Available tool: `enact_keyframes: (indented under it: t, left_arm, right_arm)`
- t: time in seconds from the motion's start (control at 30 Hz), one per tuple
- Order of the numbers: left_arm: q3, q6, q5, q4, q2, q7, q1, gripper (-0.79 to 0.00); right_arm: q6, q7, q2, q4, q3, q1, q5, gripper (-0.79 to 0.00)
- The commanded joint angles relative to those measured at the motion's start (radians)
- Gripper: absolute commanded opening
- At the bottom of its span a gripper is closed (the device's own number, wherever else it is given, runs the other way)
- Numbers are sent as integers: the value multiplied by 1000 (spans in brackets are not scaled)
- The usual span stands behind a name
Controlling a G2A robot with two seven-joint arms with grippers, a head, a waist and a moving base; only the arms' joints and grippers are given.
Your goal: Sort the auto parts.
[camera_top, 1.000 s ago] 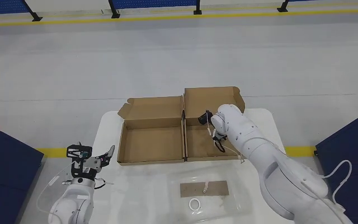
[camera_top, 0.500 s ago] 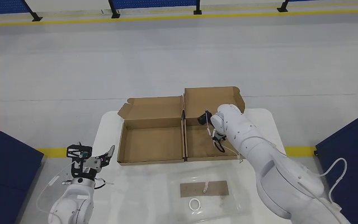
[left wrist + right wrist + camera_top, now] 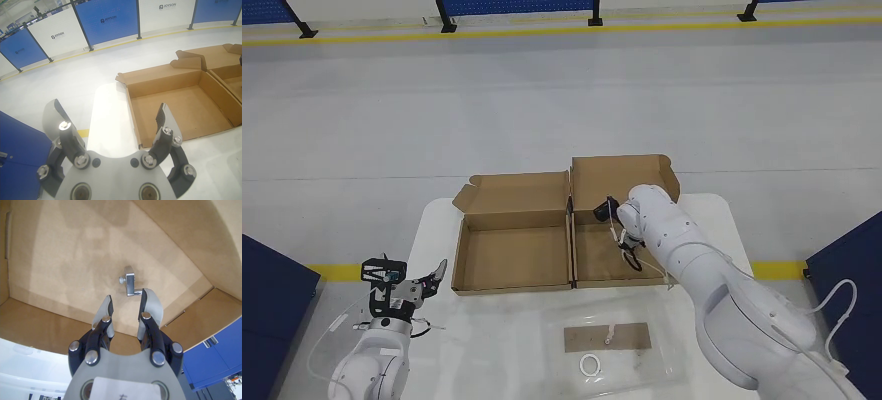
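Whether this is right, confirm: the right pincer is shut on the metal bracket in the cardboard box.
Wrong: the right pincer is open, not shut on the metal bracket, which lies in the cardboard box. The right wrist view shows it.

Top view: high, looking down on the whole table. Left wrist view: low, facing past the left claw across the left carton. Right wrist view: close, looking past the right claw into the right carton. The top view shares both cartons.

Likely factory hall (blue partitions)
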Motion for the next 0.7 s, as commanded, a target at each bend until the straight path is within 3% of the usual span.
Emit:
enact_keyframes:
  t: [0.0, 0.23, 0.67]
  left_arm:
    - [0, 0, 0, 0, 0, 0, 0, 0]
    - [0, 0, 0, 0, 0, 0, 0, 0]
    - [0, 0, 0, 0, 0, 0, 0, 0]
  right_arm:
    - [1, -2, -2, 4, 3, 5, 0, 0]
    - [-86, 26, 8, 12, 51, 49, 72, 0]
    - [-134, 10, 23, -16, 73, 78, 86, 0]
